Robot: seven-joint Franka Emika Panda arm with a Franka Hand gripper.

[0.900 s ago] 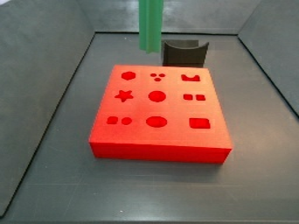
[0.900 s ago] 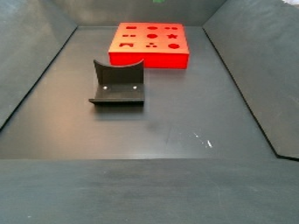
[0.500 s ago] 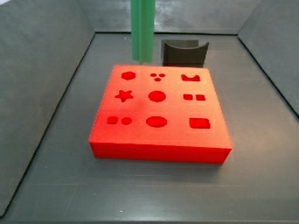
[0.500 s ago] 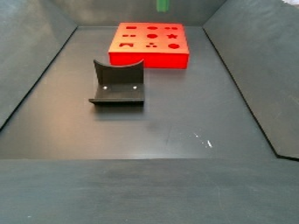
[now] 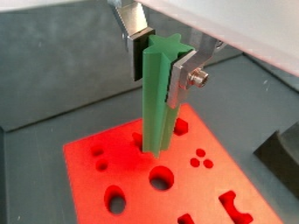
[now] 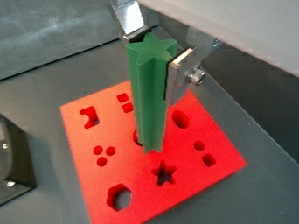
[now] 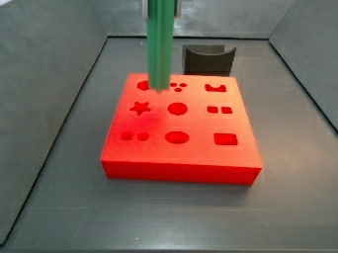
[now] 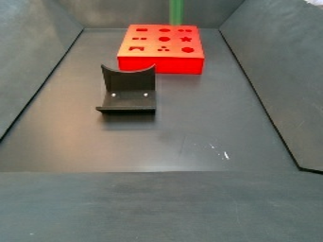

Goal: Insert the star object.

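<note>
Star object [image 6: 151,96], green ridged peg: clamped upright in the hand [image 6: 156,48] above the red block [image 7: 183,133], tip near the star-shaped hole [image 6: 165,175]; recommended handling—centre over it, match points, lower straight.

We saw the gripper [image 5: 162,54] with black-padded silver metal fingers [image 6: 183,66] over the block. The star object [image 6: 149,96] looked matt green plastic, ridged. The red block [image 7: 181,131] looked smooth plastic, slightly glossy. The fixture [image 8: 127,91] looked matt dark.
</note>
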